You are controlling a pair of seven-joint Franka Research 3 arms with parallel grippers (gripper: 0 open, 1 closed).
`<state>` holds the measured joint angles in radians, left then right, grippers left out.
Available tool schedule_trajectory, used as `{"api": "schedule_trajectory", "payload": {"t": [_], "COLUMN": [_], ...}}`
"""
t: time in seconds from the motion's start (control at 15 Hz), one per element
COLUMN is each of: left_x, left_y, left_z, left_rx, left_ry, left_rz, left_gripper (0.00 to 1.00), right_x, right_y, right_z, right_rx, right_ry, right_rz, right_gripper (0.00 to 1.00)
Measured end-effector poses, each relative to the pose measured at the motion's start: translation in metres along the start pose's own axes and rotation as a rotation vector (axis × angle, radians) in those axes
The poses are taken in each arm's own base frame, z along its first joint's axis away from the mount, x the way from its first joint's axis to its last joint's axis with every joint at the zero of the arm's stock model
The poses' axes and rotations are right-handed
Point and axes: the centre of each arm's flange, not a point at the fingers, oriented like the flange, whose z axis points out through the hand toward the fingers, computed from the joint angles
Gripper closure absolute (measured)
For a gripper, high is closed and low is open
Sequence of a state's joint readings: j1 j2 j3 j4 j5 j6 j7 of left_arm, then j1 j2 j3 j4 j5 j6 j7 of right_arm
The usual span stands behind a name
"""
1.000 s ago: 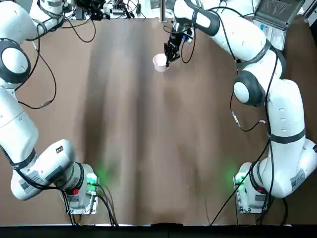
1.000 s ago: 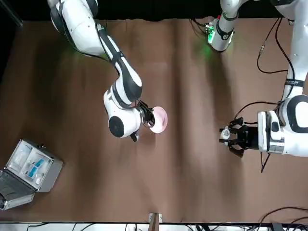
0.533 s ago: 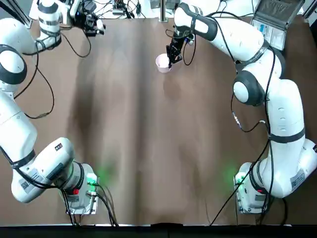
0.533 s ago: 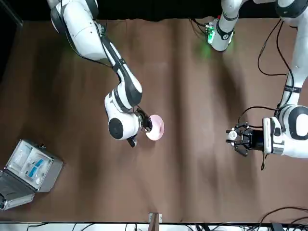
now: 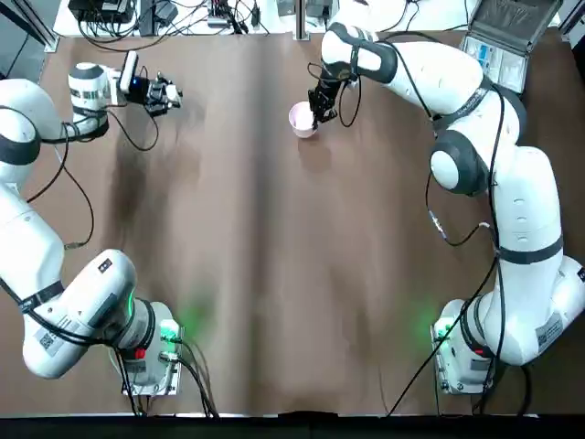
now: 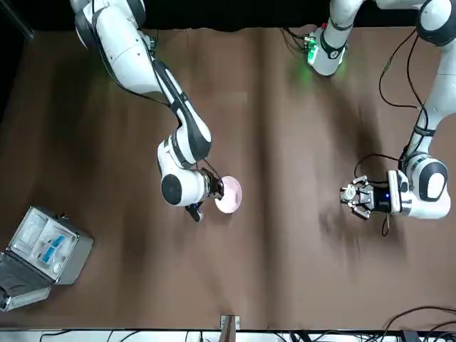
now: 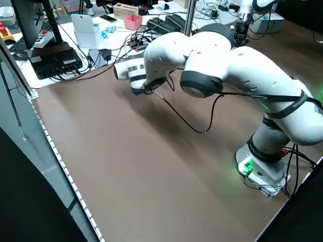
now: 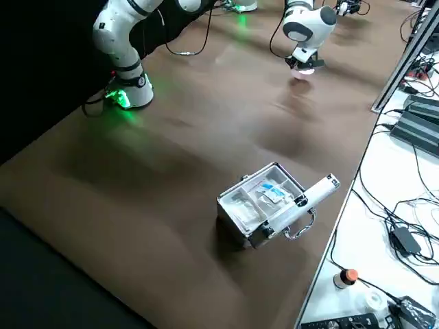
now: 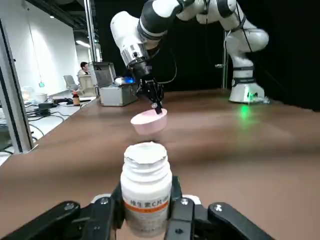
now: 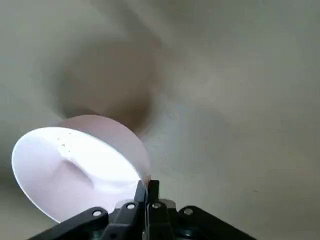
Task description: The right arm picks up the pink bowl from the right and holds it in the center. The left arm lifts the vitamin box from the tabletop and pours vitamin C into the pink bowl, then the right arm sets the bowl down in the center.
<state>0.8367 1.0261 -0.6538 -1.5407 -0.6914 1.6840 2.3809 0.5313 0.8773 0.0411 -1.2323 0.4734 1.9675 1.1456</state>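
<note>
My right gripper (image 5: 316, 108) is shut on the rim of the pink bowl (image 5: 302, 120) and holds it above the tabletop (image 5: 274, 274) at the far middle. The bowl's whitish inside (image 10: 75, 170) shows beside the pinching right gripper (image 10: 148, 187). The front view has the bowl (image 6: 229, 194) next to the right gripper (image 6: 214, 189). My left gripper (image 5: 169, 94) hovers at the far left, shut on the vitamin box (image 9: 146, 192), a small white bottle with an orange label stripe. The bottle's top points up. The left gripper (image 6: 353, 194) is well apart from the bowl.
A grey hinged case (image 5: 505, 37) with blue-white contents lies open at the far right corner; it is also in the front view as the case (image 6: 39, 249) and in the right side view as the case (image 8: 267, 202). Cables and desks (image 7: 91, 40) border the far edge.
The left gripper has carried the bottle from the far-left edge inward over the table. The right gripper and bowl shifted only a little.
</note>
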Motion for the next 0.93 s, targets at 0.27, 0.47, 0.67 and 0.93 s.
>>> {"api": "schedule_trajectory", "payload": {"t": [0.27, 0.47, 0.67, 0.93], "left_x": [-0.027, -0.047, -0.066, -0.084], "left_y": [0.010, 0.016, 0.025, 0.034], "left_z": [0.015, 0.031, 0.037, 0.040], "left_rx": [0.032, 0.045, 0.044, 0.034], "left_ry": [-0.043, -0.059, -0.079, -0.093], "left_rz": [0.081, 0.104, 0.109, 0.081], "left_gripper": [0.64, 0.64, 0.64, 0.64], "right_x": [0.009, 0.015, 0.016, 0.010], "right_y": [0.005, 0.008, 0.008, 0.007], "right_z": [0.010, 0.021, 0.027, 0.031], "right_rx": [-0.005, -0.015, -0.015, 0.002], "right_ry": [0.004, 0.002, -0.012, -0.060], "right_rz": [0.012, 0.020, 0.029, 0.049], "right_gripper": [0.98, 0.98, 0.98, 0.98]}}
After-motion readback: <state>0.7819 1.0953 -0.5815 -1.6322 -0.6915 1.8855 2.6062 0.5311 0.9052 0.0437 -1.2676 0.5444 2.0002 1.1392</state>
